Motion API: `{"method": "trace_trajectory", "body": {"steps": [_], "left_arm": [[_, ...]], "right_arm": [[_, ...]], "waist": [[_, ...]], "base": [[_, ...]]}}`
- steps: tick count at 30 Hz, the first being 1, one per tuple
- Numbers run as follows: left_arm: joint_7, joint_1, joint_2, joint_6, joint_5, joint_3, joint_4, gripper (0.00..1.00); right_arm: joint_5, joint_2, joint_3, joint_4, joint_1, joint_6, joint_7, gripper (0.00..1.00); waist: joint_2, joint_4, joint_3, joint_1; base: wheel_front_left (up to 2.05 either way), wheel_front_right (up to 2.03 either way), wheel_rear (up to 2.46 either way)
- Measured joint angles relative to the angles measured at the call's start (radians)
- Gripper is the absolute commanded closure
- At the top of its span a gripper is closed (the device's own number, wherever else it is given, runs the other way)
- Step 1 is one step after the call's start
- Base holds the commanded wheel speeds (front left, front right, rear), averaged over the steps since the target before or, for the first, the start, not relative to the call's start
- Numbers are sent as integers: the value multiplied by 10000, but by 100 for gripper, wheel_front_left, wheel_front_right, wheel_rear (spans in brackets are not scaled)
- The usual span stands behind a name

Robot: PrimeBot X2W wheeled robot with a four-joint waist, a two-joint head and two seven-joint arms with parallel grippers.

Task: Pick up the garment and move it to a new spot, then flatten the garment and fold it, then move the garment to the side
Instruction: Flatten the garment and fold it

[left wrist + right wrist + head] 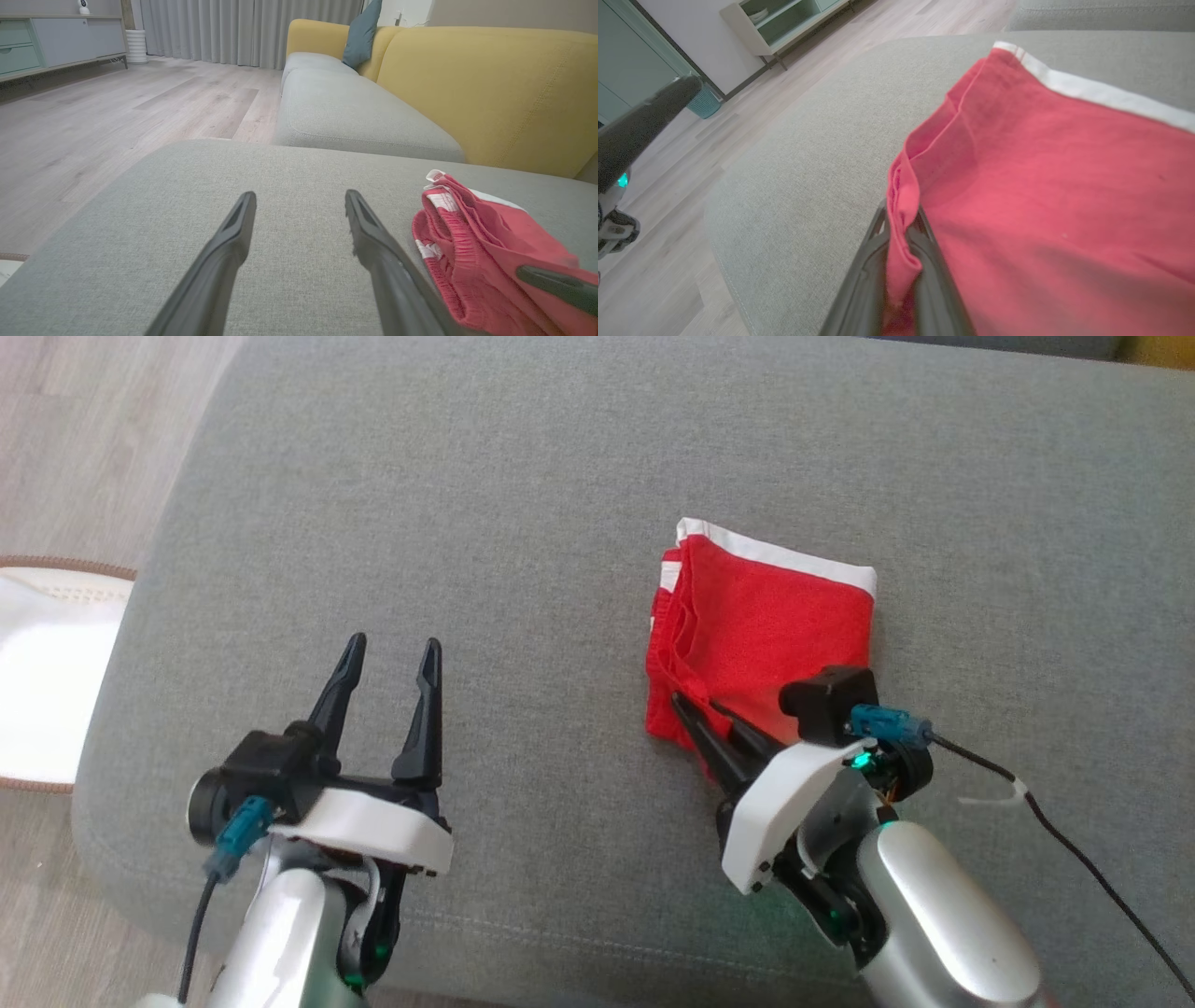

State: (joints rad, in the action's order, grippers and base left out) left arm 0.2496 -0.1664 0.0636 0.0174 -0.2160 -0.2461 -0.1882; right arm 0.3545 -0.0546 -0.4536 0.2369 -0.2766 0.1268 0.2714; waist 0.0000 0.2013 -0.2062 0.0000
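Grey cushion (560,476) bears red garment (775,625), beside wood floor (56,429).

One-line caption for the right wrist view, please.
Right tool shut on the folded edge of the red garment lying on a grey sofa cushion.

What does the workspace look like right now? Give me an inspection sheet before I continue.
Surface: grey sofa cushion, smooth.
Job's things: red garment with white trim, folded, lying on the cushion.
Clutter: nothing seen.
Grippers: left gripper jaws open, over bare cushion, apart from the garment; right gripper jaws shut on the garment's folded edge.
Cables: black cable trails from the right wrist over the cushion; a second cable hangs from the left wrist.
Surroundings: wood floor, yellow sofa back, teal pillow, grey curtains.
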Motion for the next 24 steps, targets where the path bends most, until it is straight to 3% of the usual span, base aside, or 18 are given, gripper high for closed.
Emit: {"method": "trace_trajectory", "body": {"steps": [1, 2, 3, 11, 17, 18, 21, 24], "left_arm": [[0, 0, -2, 0, -2, 0, -15, 0], [0, 0, -2, 0, -46, 0, -33, 0], [0, -4, -4, 0, -71, 2, -54, 0], [0, -2, 19, -13, -44, 27, -84, 0], [0, 52, 207, -180, 52, 67, -33, 0], [0, 52, 207, -180, 52, 67, -33, 0], [0, 312, 328, -274, 52, 153, 73, 0], [-4, 507, 422, -357, 54, 245, 142, 0]], "right_arm": [[38, -2, -17, 69, 8, 0, -81, 99], [54, -4, -23, 102, 10, 0, -184, 36], [54, -10, -27, 104, 10, 0, -299, 0], [-169, -63, -90, -917, 43, 0, -2109, 0], [-800, -61, 2230, -1672, 971, 0, -2483, 0], [-800, -61, 2230, -1672, 971, 0, -2483, 0], [-1294, -65, 3923, -2159, 1948, 0, -2520, 0], [-1469, -65, 4617, -2508, 2583, 0, -2318, 0]], "waist": [[0, 17, -25, 0], [0, 21, -41, 0], [0, 13, -46, 0], [0, -281, 178, 0], [0, -671, 438, 0], [0, -671, 438, 0], [0, -953, 601, 0], [0, -1116, 754, 0]], "base": [[0, 0, 0], [0, 0, 0], [0, 0, 0], [0, 0, 0], [0, 0, 0], [0, 0, 0], [0, 0, 0], [0, 0, 0]]}}
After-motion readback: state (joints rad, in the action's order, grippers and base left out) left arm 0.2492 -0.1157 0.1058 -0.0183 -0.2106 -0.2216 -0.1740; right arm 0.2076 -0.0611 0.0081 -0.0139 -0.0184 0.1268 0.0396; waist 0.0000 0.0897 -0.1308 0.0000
